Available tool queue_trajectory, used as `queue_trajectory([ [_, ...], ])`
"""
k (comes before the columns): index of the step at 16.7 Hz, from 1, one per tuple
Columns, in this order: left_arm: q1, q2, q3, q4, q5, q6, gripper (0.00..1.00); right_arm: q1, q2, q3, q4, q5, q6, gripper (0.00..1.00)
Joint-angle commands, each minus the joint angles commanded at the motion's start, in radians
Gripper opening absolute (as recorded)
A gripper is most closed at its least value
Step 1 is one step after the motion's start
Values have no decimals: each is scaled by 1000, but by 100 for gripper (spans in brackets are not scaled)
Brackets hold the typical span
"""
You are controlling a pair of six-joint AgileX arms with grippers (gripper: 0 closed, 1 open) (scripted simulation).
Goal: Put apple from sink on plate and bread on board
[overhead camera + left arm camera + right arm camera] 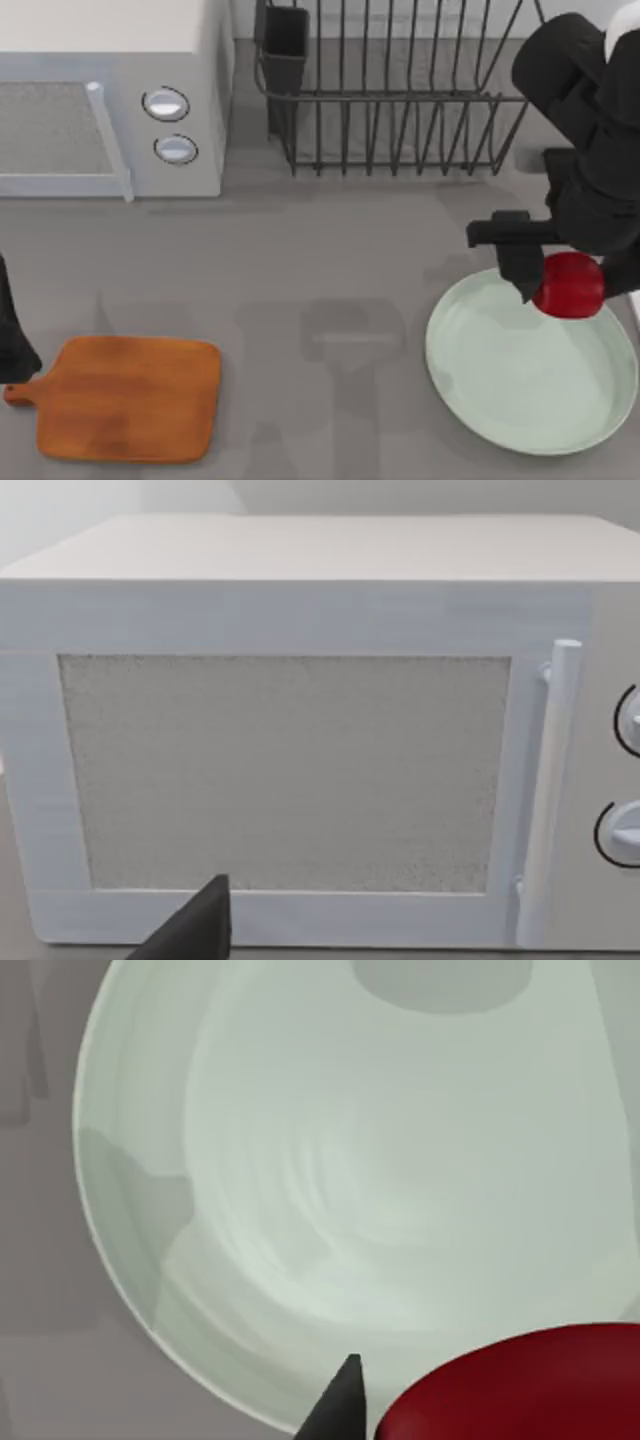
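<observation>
One apple (570, 285) sat clamped in the right gripper's (562, 283) jaws, above the far right rim of the plate (500, 370) on the desk (330, 260). Over at the desk's left edge, beside the board (130, 398), the left gripper (10, 340) was parked facing the microwave (300, 740); whether its jaws were released or clenched, I cannot tell.

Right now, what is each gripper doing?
Left gripper: parked at the table's left edge, cannot be told.
Right gripper: closed on the apple, over the plate.
</observation>
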Motion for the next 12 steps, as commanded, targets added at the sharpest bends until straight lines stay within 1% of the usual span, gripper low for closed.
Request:
queue_trajectory([
  [6, 0, 0, 0, 0, 0, 0, 100, 0, 0, 0, 0, 0, 0, 98],
  [7, 0, 0, 0, 0, 0, 0, 100, 0, 0, 0, 0, 0, 0, 100],
  [12, 0, 0, 0, 0, 0, 0, 100, 0, 0, 0, 0, 0, 0, 100],
])
